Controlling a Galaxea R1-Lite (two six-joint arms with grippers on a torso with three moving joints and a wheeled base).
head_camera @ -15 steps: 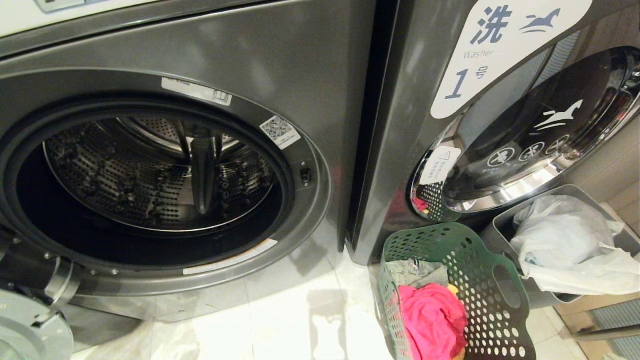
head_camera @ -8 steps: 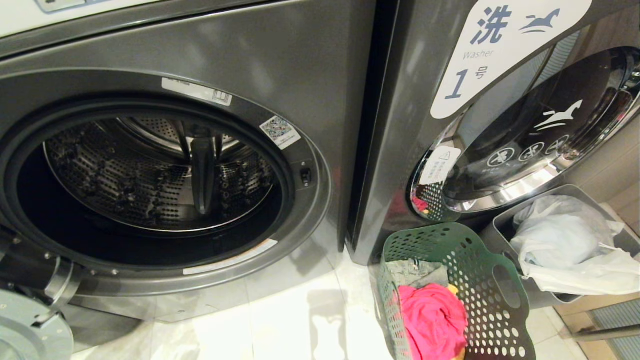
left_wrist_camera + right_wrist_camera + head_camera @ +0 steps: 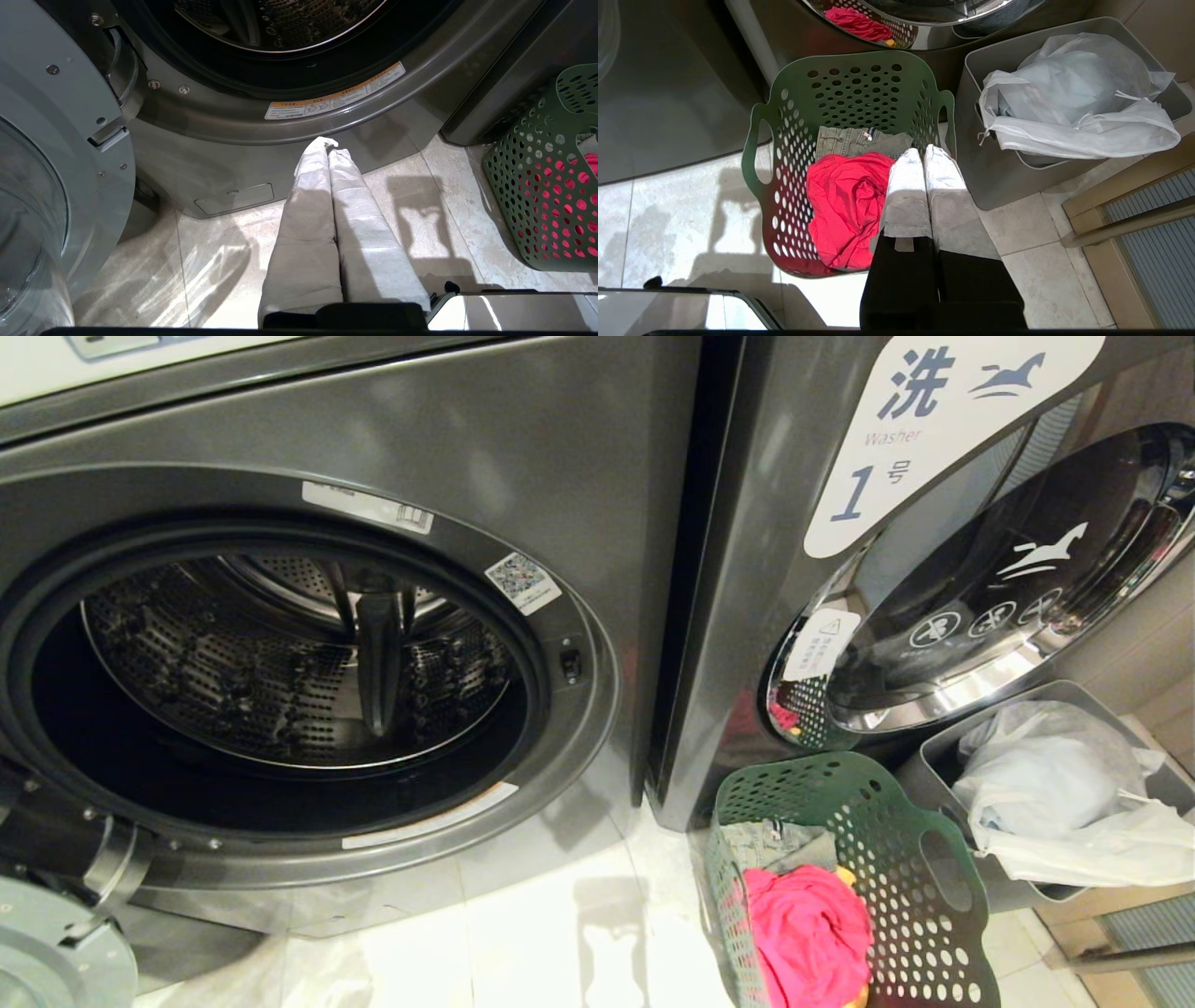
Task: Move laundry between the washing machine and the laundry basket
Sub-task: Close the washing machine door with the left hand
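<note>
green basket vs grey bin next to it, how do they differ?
The green basket has perforated walls and cut-out handles; the grey bin has solid walls. The green basket holds a red garment and a grey-green one; the grey bin holds a white bag spilling over its rim. Both stand on the tiled floor, open-topped, side by side.

Under me the floor (image 3: 523,933) is pale, glossy stone tile with thin grout lines, and bright light falls across it in patches, throwing hard shadows. At my far right a grey bin (image 3: 994,186) stands on the tile, stuffed with a white drawstring bag (image 3: 1073,102). Just beyond the bin runs a beige wall (image 3: 1134,644), and low beside it a tan frame holds a ribbed grey panel (image 3: 1157,247).
</note>
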